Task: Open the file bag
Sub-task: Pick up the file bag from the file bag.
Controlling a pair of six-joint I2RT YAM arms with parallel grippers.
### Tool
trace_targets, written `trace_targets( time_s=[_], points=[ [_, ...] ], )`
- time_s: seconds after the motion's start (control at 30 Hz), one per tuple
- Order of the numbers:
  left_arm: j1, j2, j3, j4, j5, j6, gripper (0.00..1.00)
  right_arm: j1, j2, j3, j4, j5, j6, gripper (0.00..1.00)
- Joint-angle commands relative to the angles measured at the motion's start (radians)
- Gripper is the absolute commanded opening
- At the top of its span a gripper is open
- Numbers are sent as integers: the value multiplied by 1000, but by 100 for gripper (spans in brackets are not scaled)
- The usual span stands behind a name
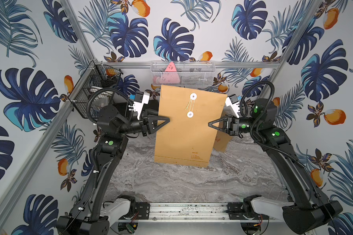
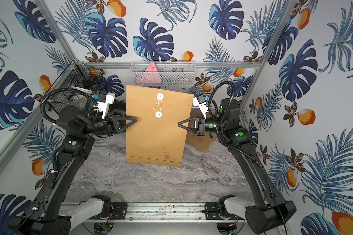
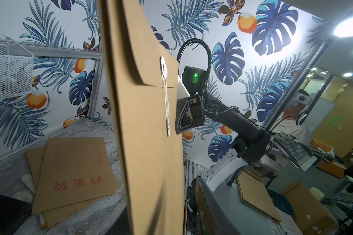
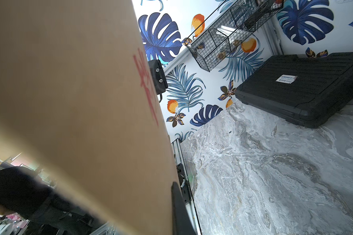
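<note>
The brown file bag (image 1: 183, 132) (image 2: 155, 132) stands upright in mid-air above the marble table, between my two grippers. Its flap is down. A loose string hangs between the two white discs (image 1: 193, 96) (image 1: 190, 114). My right gripper (image 1: 210, 123) (image 2: 179, 123) is shut on the bag's right edge; in the right wrist view one finger (image 4: 179, 207) lies flat against the paper (image 4: 80, 91). My left gripper (image 1: 167, 120) (image 2: 135, 119) straddles the left edge. In the left wrist view a gap shows between the bag (image 3: 147, 122) and one finger (image 3: 208, 207), so it is open.
More file bags lie flat on the marble table (image 1: 192, 183) at the back right (image 1: 222, 142) (image 3: 73, 173). A black case (image 4: 304, 87) lies at the back left under a black wire basket (image 1: 90, 91). A white mesh basket (image 1: 182, 73) hangs on the back wall.
</note>
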Motion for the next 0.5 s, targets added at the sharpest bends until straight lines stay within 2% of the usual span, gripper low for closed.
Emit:
trace_targets(
  time_s=[0.0,0.13,0.27,0.47],
  points=[
    [-17,3,31,-79,29,89,35,0,2,1,30,4,15,0],
    [-33,8,70,-236,15,214,29,0,6,9,8,6,-4,0],
    [-42,15,98,-317,11,283,23,1,14,40,-90,46,-82,0],
    [-49,18,126,-431,-20,378,12,2,17,61,-141,74,-121,0]
  ],
)
